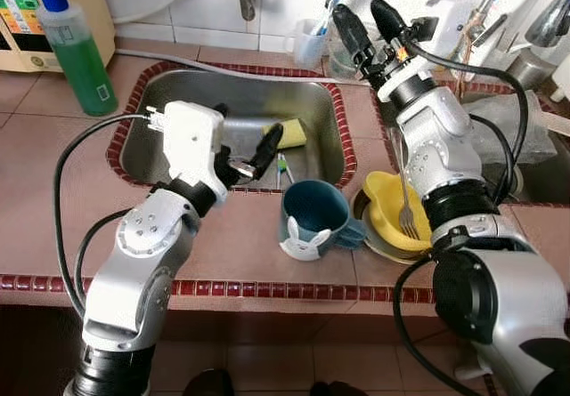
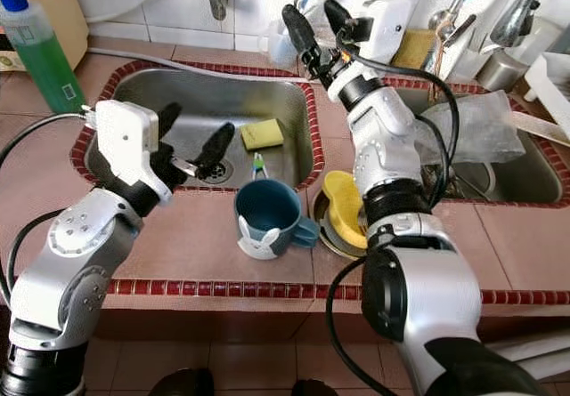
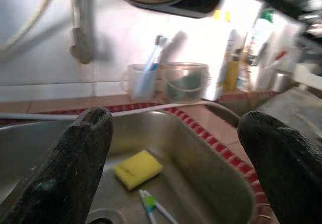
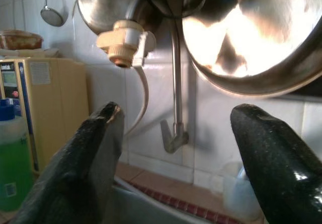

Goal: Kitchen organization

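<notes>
Left gripper (image 1: 242,149): I see fingers apart, over stainless steel sink (image 1: 178,102).
Right gripper (image 1: 367,24): fingers apart, raised nr back wall.
Sink: yellow rectangular sponge (image 1: 286,133); poss. green-tipped toothbrush (image 1: 281,166).
Counter: dark blue ceramic mug (image 1: 313,218).

A lived-in home kitchen

A stainless steel sink (image 1: 322,151) is set in a tiled counter (image 1: 53,160) edged with red mosaic. A yellow sponge (image 1: 292,133), green dish soap bottle (image 1: 76,53), blue mug (image 1: 313,218) and hanging pots (image 4: 241,38) are seen against white wall tiles
</notes>
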You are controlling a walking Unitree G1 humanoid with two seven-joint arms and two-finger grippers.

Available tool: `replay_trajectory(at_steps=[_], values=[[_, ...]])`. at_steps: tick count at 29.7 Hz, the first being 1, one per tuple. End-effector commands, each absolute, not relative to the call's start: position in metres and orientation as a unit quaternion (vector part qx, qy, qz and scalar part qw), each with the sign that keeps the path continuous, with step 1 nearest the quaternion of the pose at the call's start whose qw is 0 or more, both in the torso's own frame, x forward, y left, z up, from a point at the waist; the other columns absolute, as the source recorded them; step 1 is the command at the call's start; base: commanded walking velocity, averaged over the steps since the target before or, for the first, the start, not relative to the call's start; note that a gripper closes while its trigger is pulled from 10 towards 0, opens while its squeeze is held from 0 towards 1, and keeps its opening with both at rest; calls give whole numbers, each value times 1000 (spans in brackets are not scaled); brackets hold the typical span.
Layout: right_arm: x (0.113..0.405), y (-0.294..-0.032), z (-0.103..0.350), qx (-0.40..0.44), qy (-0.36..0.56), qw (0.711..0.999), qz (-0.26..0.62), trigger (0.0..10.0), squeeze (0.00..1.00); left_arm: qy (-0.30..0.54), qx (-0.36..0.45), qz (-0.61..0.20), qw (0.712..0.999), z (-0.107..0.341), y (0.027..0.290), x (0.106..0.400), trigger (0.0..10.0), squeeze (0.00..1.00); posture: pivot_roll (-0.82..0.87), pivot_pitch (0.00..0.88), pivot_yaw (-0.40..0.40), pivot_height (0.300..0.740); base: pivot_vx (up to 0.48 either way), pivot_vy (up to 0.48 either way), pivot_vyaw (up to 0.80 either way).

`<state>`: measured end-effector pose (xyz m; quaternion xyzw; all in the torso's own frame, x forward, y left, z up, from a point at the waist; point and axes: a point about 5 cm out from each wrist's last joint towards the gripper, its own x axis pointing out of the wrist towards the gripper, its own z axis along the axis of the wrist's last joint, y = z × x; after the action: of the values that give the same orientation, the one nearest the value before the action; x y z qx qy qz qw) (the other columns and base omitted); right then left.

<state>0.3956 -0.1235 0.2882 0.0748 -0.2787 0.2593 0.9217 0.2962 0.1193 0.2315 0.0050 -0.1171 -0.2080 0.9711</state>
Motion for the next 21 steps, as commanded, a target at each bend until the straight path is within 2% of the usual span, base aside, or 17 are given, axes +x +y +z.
replay_trajectory(at_steps=[1,8,12,21], values=[[392,-126,293,60,-298,921,246,10000,0,-128,7,-200,971,235,120,299,10000,0,32,48,-71,740,0,0,0],[383,-126,286,47,-314,926,204,10000,0,-131,7,-175,976,233,124,303,10000,0,20,41,-57,740,0,0,0],[368,-125,269,22,-323,934,150,10000,0,-127,-11,-154,980,227,125,304,10000,0,11,32,-49,740,0,0,0],[346,-122,234,5,-299,948,112,10000,0,-122,-13,-135,983,217,129,304,10000,0,8,33,-46,740,0,0,0]])
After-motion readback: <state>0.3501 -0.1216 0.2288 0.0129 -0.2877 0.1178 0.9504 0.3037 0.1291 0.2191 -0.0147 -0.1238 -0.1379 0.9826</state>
